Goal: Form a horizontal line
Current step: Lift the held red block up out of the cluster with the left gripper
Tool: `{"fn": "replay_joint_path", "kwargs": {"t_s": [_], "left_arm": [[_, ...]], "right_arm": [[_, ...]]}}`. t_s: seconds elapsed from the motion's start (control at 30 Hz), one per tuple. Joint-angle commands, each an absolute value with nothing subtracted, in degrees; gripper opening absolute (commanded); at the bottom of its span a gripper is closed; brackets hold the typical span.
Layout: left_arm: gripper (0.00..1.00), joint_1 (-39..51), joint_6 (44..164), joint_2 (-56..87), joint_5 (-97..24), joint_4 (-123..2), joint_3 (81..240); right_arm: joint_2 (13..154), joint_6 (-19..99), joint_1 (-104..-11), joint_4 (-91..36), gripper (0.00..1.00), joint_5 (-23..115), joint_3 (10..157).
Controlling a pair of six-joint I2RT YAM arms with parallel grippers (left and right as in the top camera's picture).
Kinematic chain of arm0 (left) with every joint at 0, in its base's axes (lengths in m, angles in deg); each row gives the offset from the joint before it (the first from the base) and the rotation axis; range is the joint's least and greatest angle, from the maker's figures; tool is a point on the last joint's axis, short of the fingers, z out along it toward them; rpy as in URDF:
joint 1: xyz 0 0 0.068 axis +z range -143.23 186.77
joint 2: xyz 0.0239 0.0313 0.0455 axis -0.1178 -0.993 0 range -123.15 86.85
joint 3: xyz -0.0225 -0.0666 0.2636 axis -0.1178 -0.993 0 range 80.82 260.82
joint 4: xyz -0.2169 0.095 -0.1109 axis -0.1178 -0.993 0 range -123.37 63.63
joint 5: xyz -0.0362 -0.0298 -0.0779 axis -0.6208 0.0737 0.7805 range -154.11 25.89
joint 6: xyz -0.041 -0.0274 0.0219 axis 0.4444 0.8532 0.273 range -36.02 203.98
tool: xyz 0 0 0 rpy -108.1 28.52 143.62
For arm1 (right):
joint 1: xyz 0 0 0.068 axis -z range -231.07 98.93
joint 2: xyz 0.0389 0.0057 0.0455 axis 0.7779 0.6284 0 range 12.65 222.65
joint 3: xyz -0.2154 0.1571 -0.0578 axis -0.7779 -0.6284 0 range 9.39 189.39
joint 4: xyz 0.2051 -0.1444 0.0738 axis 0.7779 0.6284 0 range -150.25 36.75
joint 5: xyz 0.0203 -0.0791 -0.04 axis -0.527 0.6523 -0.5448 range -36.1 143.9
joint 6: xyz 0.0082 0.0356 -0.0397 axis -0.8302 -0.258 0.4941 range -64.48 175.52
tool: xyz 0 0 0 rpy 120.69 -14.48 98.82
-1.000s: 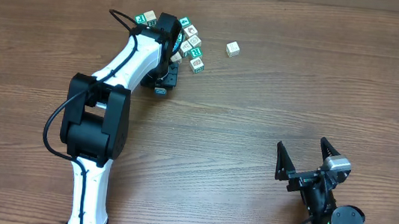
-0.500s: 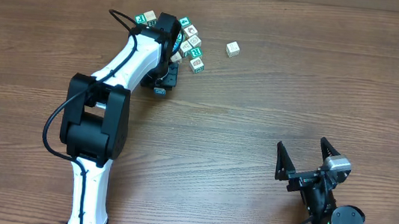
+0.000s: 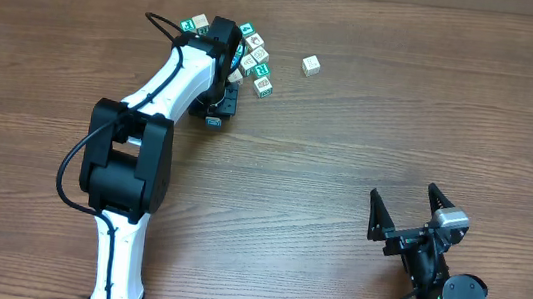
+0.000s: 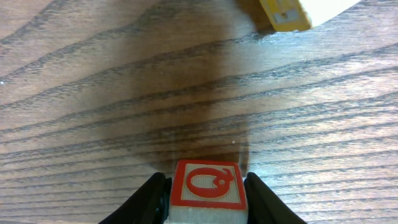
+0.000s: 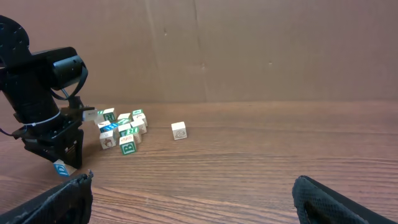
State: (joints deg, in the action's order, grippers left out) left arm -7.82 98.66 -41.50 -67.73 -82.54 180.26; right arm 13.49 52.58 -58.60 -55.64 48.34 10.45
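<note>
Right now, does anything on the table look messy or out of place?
Yes: the small cream-and-teal wooden cubes lie in a crooked heap, and one cream cube sits alone to their right.

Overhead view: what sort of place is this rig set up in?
Probably a robot test bench in a lab or workshop, not a home: a bare wood-grain table, a plain cardboard backdrop behind it, and small picture cubes set out as work pieces.
</note>
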Motion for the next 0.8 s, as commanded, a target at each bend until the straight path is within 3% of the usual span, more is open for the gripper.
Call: {"fn": "replay_joint_path", "kwargs": {"t_s": [0.0, 0.77], "left_arm": [[0.33, -7.9, 98.1, -39.1, -67.0, -82.7, 181.0], [0.24, -9.3, 105.3, -26.2, -65.5, -89.2, 181.0]], "right_arm": [[12.8, 52.8, -58.3, -55.8, 1.00, 48.7, 9.9], [12.8, 52.8, -58.3, -55.8, 1.00, 48.7, 9.9]]}}
